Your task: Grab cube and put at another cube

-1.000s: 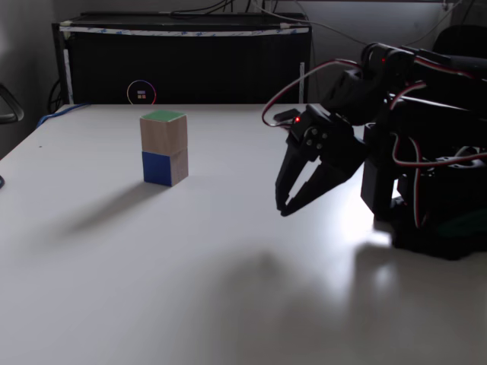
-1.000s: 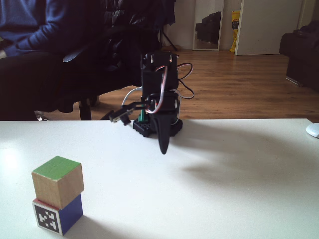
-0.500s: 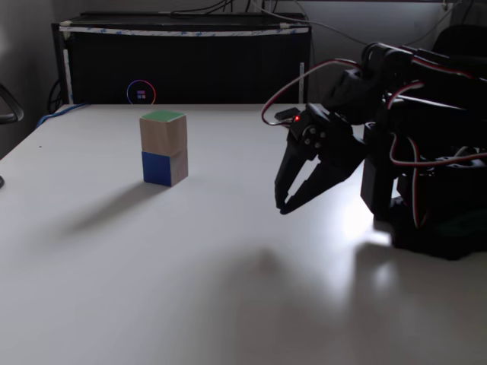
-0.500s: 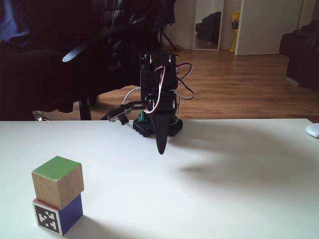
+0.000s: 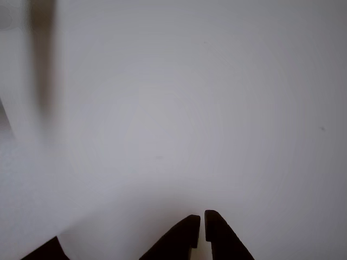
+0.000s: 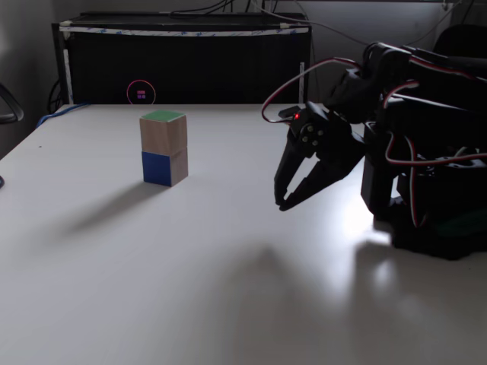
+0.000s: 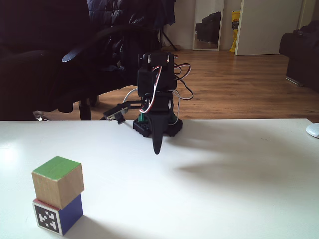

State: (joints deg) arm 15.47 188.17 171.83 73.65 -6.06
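The cube (image 6: pixel 163 132), green face up, sits stacked on another cube (image 6: pixel 163 167) at about 10 o'clock on the counter (image 6: pixel 190 258). The jaws (image 6: pixel 281 204) hover well apart at 3 o'clock, seemingly nearly closed and empty.

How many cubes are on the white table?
2. The green-topped wooden cube sits stacked on the marker cube with a blue side, at the lower left of that fixed view. None looks hidden.
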